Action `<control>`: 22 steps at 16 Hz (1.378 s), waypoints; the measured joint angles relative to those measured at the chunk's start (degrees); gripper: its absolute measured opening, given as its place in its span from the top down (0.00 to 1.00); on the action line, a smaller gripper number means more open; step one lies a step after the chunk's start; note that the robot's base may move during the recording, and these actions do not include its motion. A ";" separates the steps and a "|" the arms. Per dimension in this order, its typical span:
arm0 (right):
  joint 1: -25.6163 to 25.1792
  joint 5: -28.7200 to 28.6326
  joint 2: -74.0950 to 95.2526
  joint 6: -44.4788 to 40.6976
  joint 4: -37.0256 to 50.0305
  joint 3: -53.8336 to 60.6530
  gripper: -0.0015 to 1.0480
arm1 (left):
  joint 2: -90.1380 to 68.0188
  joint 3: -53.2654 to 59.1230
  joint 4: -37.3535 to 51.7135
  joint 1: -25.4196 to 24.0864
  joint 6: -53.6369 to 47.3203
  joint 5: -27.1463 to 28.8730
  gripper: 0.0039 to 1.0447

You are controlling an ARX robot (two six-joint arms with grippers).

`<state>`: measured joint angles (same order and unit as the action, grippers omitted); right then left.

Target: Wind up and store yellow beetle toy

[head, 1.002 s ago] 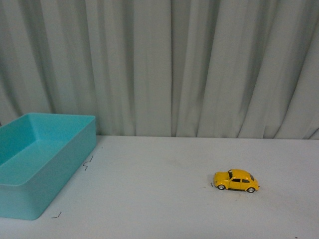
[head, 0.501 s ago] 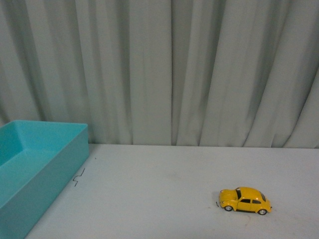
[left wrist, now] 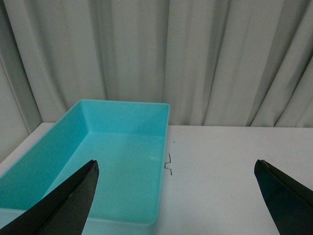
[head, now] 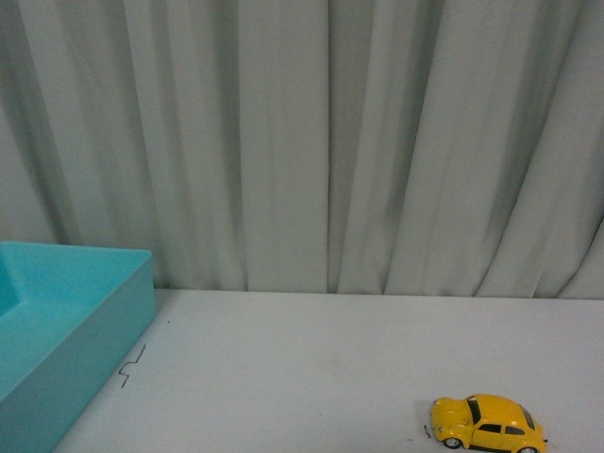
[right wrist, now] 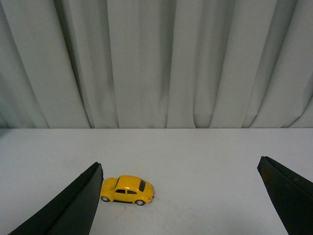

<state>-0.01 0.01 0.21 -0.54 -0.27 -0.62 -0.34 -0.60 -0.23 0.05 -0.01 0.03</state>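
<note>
No readable text, label, brand or number appears on anything in these views.

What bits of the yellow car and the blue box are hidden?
- The yellow beetle toy: its underside and far side face away in the front and right wrist views, and it is too small to show any wind-up part.
- The teal box: it is cut off by the front view's left edge, and a finger of the left gripper covers part of its near side in the left wrist view.
</note>
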 joint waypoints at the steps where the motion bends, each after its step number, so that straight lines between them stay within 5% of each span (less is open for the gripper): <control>1: 0.00 0.00 0.00 -0.02 0.04 0.00 0.06 | 0.00 0.00 0.04 0.02 0.00 0.00 0.06; 11: 0.00 0.00 0.00 0.00 0.04 0.00 0.06 | 0.00 0.00 0.02 0.00 0.00 0.00 0.06; 12: -1.05 3.58 3.30 3.61 0.17 -0.39 0.06 | 0.00 0.00 0.02 0.02 0.00 0.02 0.06; 15: -29.68 -13.33 39.60 7.34 34.12 -5.88 0.06 | 0.00 0.00 0.02 0.02 0.02 0.02 0.06; 16: -33.53 -15.82 51.25 7.37 43.34 -10.56 0.06 | 0.00 0.00 0.00 0.00 0.00 0.02 0.06; 18: -31.41 -18.08 71.04 6.93 53.92 -19.34 0.06 | 0.00 0.00 0.02 0.00 0.00 0.00 0.06; 22: -17.42 -31.28 95.01 -7.08 46.60 -40.92 0.06 | 0.00 0.00 0.02 0.00 0.00 0.00 0.06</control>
<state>-17.43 -31.27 95.22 -7.62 46.33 -41.54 -0.34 -0.60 -0.21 0.05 -0.01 0.03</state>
